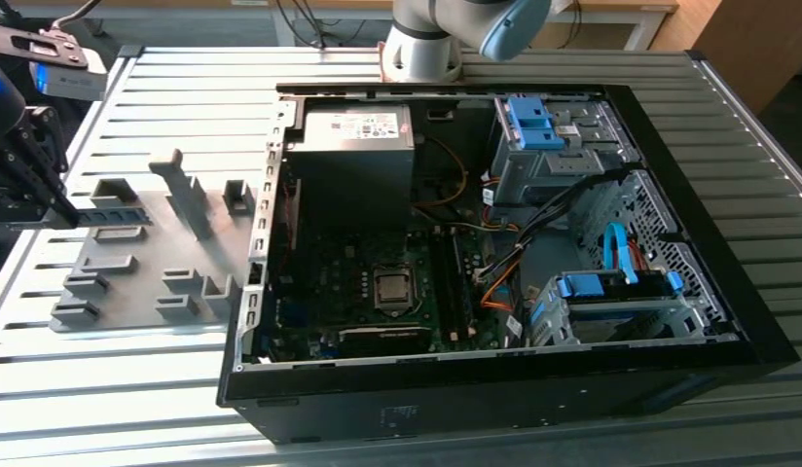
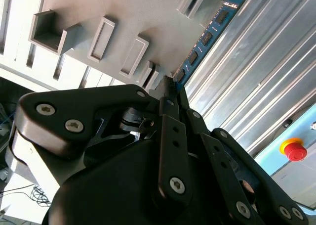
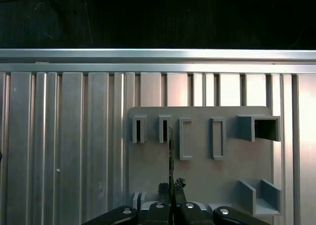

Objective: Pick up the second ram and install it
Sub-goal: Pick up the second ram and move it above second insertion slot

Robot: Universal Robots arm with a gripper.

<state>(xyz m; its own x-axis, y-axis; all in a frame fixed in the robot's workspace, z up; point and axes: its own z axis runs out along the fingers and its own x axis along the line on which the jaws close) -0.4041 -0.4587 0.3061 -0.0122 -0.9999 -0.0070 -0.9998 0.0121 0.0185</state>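
Observation:
The second ram point(image 2: 207, 37) is a thin blue strip with dark chips, lying over the grey fixture plate point(image 2: 148, 12). My gripper point(image 2: 172, 81) has its black fingers pressed together on the strip's near end. In the first wrist view the ram point(image 3: 171, 151) is edge-on, running from between my gripper's point(image 3: 172, 186) fingers toward the fixture's slots. In the exterior view the gripper point(image 1: 61, 208) is at the far left, with the blue ram point(image 1: 116, 211) reaching from it over the fixture plate point(image 1: 128, 282).
The open computer case point(image 1: 505, 389) lies at the exterior view's middle and right, with motherboard point(image 1: 375, 282), power-supply box point(image 1: 353, 136) and blue-latched drive bays point(image 1: 531, 122). Upright grey blocks point(image 1: 194, 199) stand on the fixture. A red stop button point(image 2: 294, 150) sits beyond the slatted table point(image 1: 141, 389).

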